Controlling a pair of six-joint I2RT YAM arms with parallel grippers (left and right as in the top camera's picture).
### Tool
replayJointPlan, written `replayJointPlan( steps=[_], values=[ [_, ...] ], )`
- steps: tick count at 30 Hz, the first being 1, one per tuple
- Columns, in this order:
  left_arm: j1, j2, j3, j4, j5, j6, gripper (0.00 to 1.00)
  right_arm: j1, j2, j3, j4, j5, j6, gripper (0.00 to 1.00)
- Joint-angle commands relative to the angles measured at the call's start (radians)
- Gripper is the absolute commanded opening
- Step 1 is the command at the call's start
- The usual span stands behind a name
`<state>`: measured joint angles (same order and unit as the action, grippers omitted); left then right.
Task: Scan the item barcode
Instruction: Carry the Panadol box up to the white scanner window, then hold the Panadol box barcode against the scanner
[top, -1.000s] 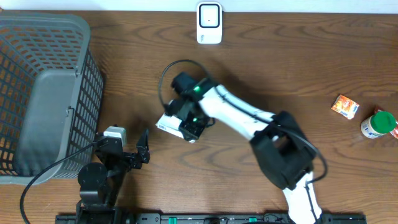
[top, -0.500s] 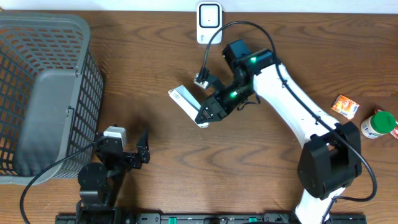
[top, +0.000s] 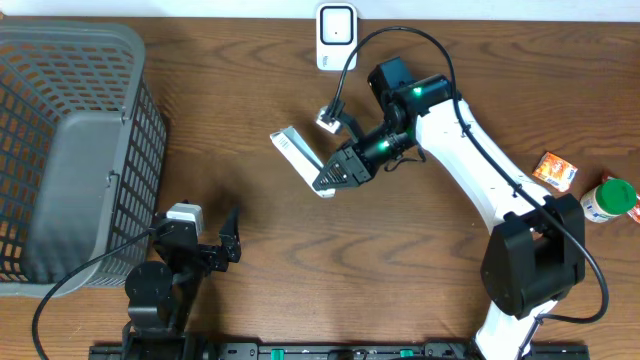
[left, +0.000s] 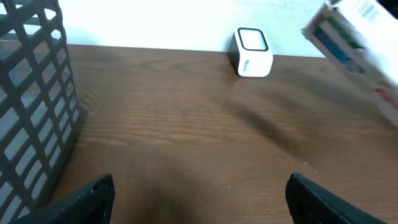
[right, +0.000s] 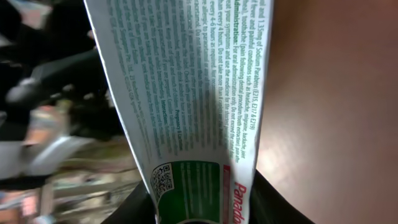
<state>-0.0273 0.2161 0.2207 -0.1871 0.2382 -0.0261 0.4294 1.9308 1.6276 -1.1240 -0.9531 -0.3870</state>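
**Barcode scan: pickup looks done, the actual scan not yet**

The grab part seems sorted. The right claw (top: 327, 182) is clamped on one end of the white box (top: 298, 155), and the box is up off the tabletop (top: 330, 290), tilted, with its free end pointing up and to the left in the overhead view. The right wrist camera is basically all box: tiny printed text, a green band and a little QR square.

What's left is the scan itself, I'd say. The scanner (top: 336, 37) sits at the far edge of the tabletop and the box is near it but off to one side, not lined up with its window. From the left wrist camera I can see some barcode-looking stripes near the top end of the box, but I can't tell if that face is turned toward the scanner. So: aim that face at the window and bring it closer.

The left claw (left: 200, 182) is spread wide apart, holding nothing, well above the tabletop near the basket (top: 140, 130). An orange packet (top: 554, 171) and a green-capped bottle (top: 608, 199) sit untouched on the far right.
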Motion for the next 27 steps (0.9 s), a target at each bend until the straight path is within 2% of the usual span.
replayJointPlan(
  steps=[1,5,10,14,22,27],
  values=[
    [0.003,-0.003,-0.001,0.0,0.012,-0.002,0.87,-0.004,-0.002,0.003,0.088,0.15,0.004,0.31],
    [0.003,-0.003,-0.001,0.0,0.012,-0.002,0.87,-0.003,0.0,0.003,0.251,0.383,0.095,0.29],
    [0.003,-0.003,-0.001,0.0,0.012,-0.002,0.87,-0.014,0.002,0.003,0.364,0.472,0.095,0.34],
    [0.003,-0.003,-0.001,0.0,0.012,-0.002,0.87,-0.031,0.011,0.003,0.459,0.582,0.092,0.33],
    [0.003,-0.003,-0.001,0.0,0.012,-0.002,0.87,-0.096,0.121,0.021,0.637,0.629,0.08,0.32],
    [0.003,-0.003,-0.001,0.0,0.012,-0.002,0.87,-0.128,0.282,0.202,0.644,0.695,0.063,0.27]
  ],
)
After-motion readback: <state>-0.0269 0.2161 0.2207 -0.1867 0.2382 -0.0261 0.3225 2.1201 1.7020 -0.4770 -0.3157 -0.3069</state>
